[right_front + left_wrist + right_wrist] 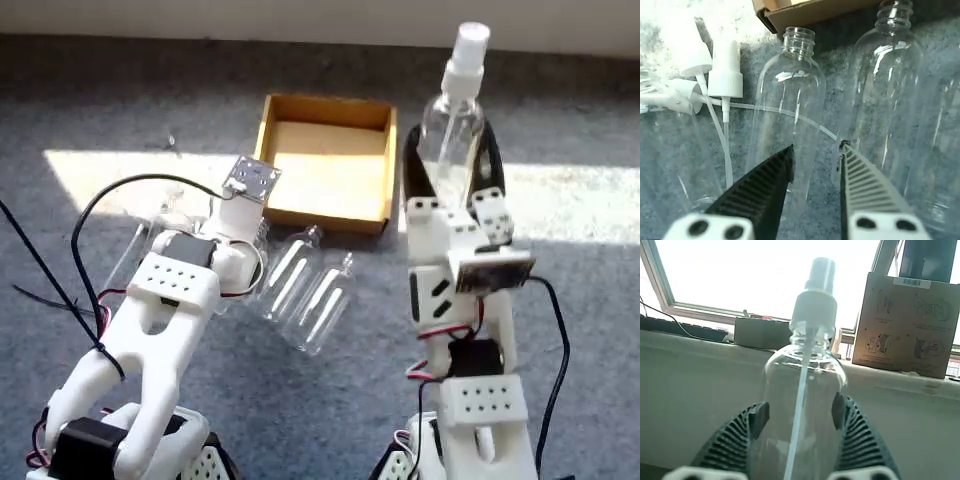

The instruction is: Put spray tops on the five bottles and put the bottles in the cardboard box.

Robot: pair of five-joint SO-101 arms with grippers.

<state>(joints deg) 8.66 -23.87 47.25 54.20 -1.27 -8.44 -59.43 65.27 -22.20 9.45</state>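
Note:
My right gripper [452, 172] is shut on a clear bottle [455, 135] and holds it upright, high above the carpet to the right of the cardboard box [330, 158]. A white spray top [815, 300] sits on that bottle [800, 390], with the black fingers [860, 440] against both its sides. My left gripper [816, 161] is open and points down over an uncapped bottle [787, 100] lying on the carpet. Three loose spray tops [725, 75] with tubes lie beside it. Another open-necked bottle [885, 90] lies on its other side.
Two uncapped bottles [305, 285] lie side by side in front of the box. More clear bottles [150, 235] lie left of the left arm [170, 290]. Grey carpet [560, 300] covers the floor. A black cable [95, 215] loops by the left arm.

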